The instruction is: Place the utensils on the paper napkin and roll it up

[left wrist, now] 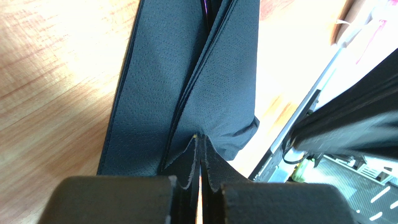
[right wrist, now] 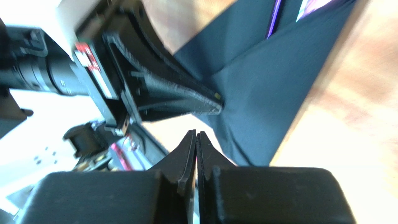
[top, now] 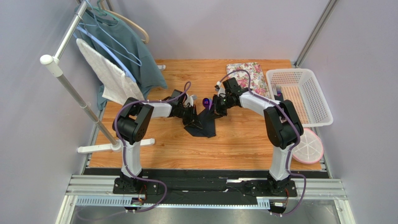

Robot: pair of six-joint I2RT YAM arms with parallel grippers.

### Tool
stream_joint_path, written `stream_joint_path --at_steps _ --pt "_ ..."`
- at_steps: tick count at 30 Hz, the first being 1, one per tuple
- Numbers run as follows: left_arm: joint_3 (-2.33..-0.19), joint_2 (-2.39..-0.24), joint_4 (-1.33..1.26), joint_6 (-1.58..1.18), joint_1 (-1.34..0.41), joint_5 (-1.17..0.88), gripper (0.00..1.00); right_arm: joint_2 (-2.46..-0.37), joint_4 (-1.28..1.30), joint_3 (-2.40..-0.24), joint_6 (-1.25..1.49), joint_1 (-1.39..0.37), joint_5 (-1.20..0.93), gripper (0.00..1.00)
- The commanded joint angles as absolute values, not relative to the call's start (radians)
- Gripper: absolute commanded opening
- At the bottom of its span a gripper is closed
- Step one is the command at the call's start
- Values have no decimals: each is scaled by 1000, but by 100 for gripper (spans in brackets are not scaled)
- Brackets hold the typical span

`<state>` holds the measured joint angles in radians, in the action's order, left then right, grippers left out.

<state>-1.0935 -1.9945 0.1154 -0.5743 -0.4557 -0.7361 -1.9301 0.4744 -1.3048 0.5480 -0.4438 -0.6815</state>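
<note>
The black paper napkin [top: 204, 124] lies creased and partly folded at the table's middle. A purple spoon bowl [top: 206, 101] sticks out at its far end. Thin purple strips of the utensils show inside the folds [left wrist: 205, 6] [right wrist: 273, 18]. My left gripper [top: 190, 116] [left wrist: 201, 136] is shut, pinching a raised fold of the napkin [left wrist: 154, 79]; the sheet [right wrist: 261, 79] tents up to its fingertips [right wrist: 205, 105]. My right gripper [top: 216, 108] [right wrist: 196, 133] is shut just short of the napkin with nothing between its fingers.
A floral mat [top: 248, 74] lies at the back. Beside it at the right stands a white basket [top: 312, 108] with a dark fork-shaped piece [top: 279, 89] inside. A pink and white round dish [top: 309, 147] sits near right. A clothes rack [top: 65, 79] with garments stands left.
</note>
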Motion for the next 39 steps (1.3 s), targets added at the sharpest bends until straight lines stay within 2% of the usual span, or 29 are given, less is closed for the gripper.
stream_joint_path --at_steps 1,18,25,30,33,39 --pt "-1106 -1990 130 -546 -449 -698 0 -1962 518 -1385 517 -456 -554 4" --pt "-1101 -1968 117 -545 -448 -704 0 -2120 517 -1433 502 -486 -428 0" --pt "-1037 -1858 -55 -595 -451 -770 17 -2155 512 -1398 495 -492 -445 0" --pt "-1031 -1841 -117 -643 -482 -824 22 -2164 500 -1387 502 -492 -479 0" --pt "-1028 -1864 -135 -675 -506 -824 22 -2166 495 -1385 511 -488 -489 0" --pt "-1038 -1946 -69 -701 -508 -772 9 -2160 485 -1388 515 -486 -511 0"
